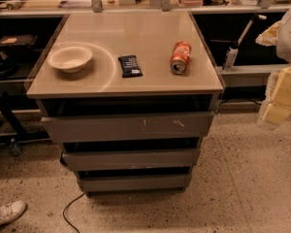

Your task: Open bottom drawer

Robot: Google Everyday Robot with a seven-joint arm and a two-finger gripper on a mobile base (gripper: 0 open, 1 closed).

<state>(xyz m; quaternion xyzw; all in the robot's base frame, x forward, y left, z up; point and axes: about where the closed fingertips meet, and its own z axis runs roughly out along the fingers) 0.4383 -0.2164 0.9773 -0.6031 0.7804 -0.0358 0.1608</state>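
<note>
Three items on the bench [150,35]: white bowl [70,58] near the left edge, dark snack bar [130,66] by the front edge, orange soda can [180,57] on its side toward the right edge. Under the front edge, the bottom drawer [134,183], lowest front, looks pushed in. Beyond the right edge hangs the gripper [279,98], well apart, likely waiting to descend; it is open and empty.

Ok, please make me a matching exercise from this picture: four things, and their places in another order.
1 white round bowl
2 orange soda can
3 plain grey bottom drawer
4 pale yellow gripper

a lowest of three fronts
b right edge of the view, beside the grey cabinet
c cabinet top, left
d cabinet top, right, on its side

Pairs: 1-c, 2-d, 3-a, 4-b
</note>
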